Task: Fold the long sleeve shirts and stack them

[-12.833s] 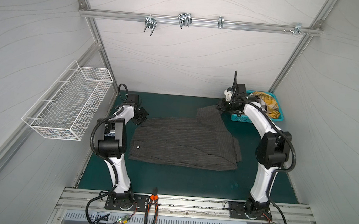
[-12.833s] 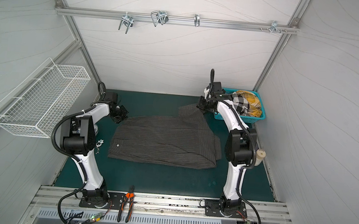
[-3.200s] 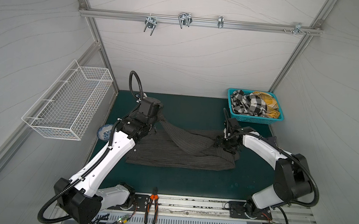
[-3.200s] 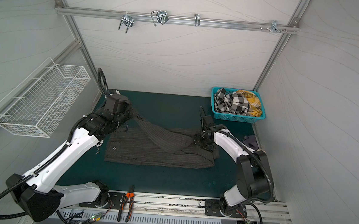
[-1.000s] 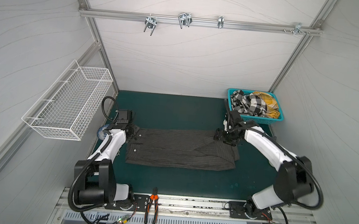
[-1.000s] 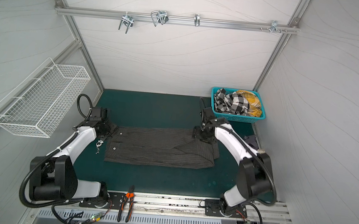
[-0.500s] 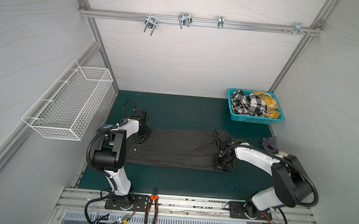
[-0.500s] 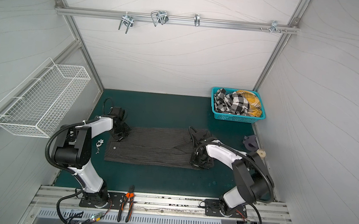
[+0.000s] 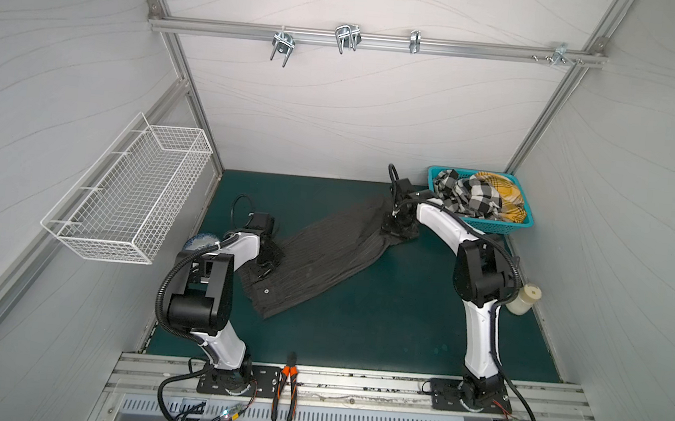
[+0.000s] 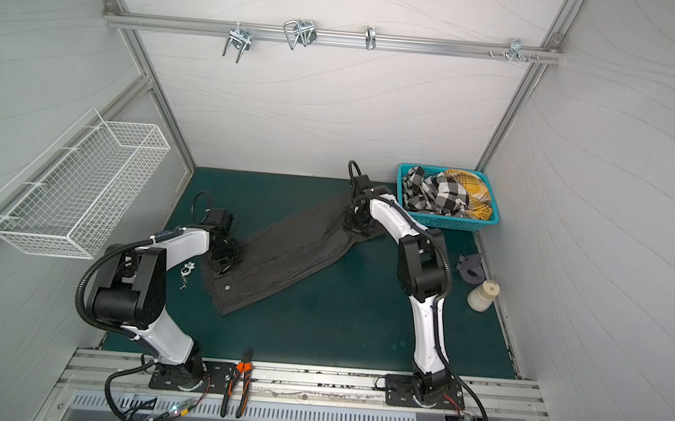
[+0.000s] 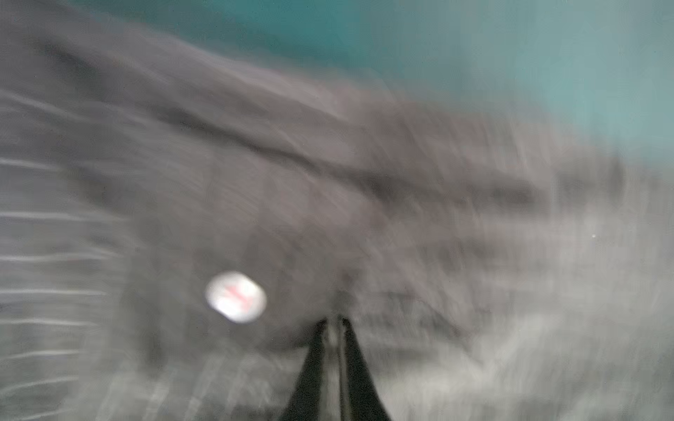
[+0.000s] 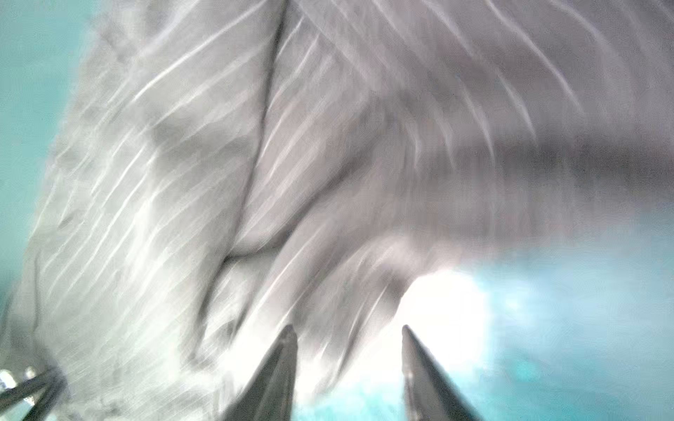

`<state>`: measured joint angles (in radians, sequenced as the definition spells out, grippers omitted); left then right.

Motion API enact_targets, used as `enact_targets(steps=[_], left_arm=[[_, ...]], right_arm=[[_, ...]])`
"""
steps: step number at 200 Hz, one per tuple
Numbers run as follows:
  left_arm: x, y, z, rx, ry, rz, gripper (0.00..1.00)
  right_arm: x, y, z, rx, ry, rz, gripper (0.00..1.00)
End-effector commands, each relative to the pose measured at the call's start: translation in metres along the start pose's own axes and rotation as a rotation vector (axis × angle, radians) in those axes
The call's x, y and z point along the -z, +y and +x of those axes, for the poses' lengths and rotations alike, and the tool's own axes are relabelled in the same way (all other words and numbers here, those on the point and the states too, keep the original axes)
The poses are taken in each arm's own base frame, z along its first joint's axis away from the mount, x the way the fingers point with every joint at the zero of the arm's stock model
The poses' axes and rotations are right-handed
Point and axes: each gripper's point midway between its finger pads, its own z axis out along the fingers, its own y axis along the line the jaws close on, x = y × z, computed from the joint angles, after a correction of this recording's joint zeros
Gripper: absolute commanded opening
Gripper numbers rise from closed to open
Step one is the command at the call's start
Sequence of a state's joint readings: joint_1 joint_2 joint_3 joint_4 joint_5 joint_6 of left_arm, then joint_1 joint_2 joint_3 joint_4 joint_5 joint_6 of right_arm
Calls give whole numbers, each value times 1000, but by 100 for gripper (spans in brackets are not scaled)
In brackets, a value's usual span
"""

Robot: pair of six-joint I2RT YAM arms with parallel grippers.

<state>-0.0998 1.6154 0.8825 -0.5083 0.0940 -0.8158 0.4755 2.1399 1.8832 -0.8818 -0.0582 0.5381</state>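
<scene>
One long sleeve shirt (image 9: 323,256) lies diagonally on the desk (image 9: 381,315) between both arms, probably to pull it flat. Left end effector (image 11: 332,322): nearly closed at one end, hold unclear. Right end effector (image 12: 346,328): wide, opposite end.

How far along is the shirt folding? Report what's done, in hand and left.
Done: the pinstriped shirt lies folded into a long narrow band slanting across the mat. In hand: the left gripper, jaws nearly together, sits at its near end; the right gripper stands open at the far end. Left: folding the band short, then probably the plaid clothes in the teal basket; no stack yet.
</scene>
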Motion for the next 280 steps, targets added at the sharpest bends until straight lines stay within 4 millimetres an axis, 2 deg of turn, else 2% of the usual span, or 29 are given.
enact_targets(steps=[1, 17, 29, 42, 62, 82, 104, 117, 130, 136, 154, 180, 194, 217, 236, 245, 265, 280], left_arm=[[18, -48, 60, -162, 82, 144, 25], [41, -84, 94, -292, 113, 252, 37], [61, -100, 104, -377, 117, 293, 41], [80, -101, 93, -422, 58, 272, 43], [93, -84, 52, -418, -72, 178, 47], [78, -57, 23, -347, -58, 92, 44], [47, -27, 10, -255, 32, 10, 32], [31, -17, 11, -220, 70, -2, 25], [20, -8, 15, -211, 90, -30, 21], [15, -5, 18, -202, 105, -34, 19], [1, 0, 31, -175, 151, -31, 13], [-15, -4, 56, -180, 198, -19, 8], [-21, -17, 75, -202, 221, 6, 7], [-26, -50, 107, -265, 249, 49, 6], [-25, -79, 134, -309, 288, 88, 4], [-16, -96, 145, -337, 294, 118, 6], [20, -124, 154, -394, 251, 187, 19], [53, -133, 142, -407, 176, 228, 29]], right_arm=[[54, -8, 34, 67, 35, 54, 63], [75, -18, 57, 54, 23, 51, 71], [78, -27, 78, 22, 30, 41, 75], [74, -31, 98, 2, 51, 4, 77], [64, -23, 123, 21, 69, -9, 78], [48, -11, 137, 20, 64, 20, 80], [32, 1, 143, 7, 45, 30, 78], [21, 14, 153, -3, 67, -34, 67], [13, 31, 164, -3, 117, -129, 44], [10, 36, 169, 10, 131, -150, 36], [9, 49, 178, 72, 138, -181, 30], [19, 53, 180, 111, 101, -209, 17], [21, 50, 180, 115, 97, -193, 11], [18, 33, 181, 94, 130, -133, 6], [20, 12, 176, 50, 136, -111, 13], [24, 3, 173, 38, 131, -108, 22], [32, -20, 166, 31, 109, -66, 53], [33, -33, 164, 11, 136, -76, 60]])
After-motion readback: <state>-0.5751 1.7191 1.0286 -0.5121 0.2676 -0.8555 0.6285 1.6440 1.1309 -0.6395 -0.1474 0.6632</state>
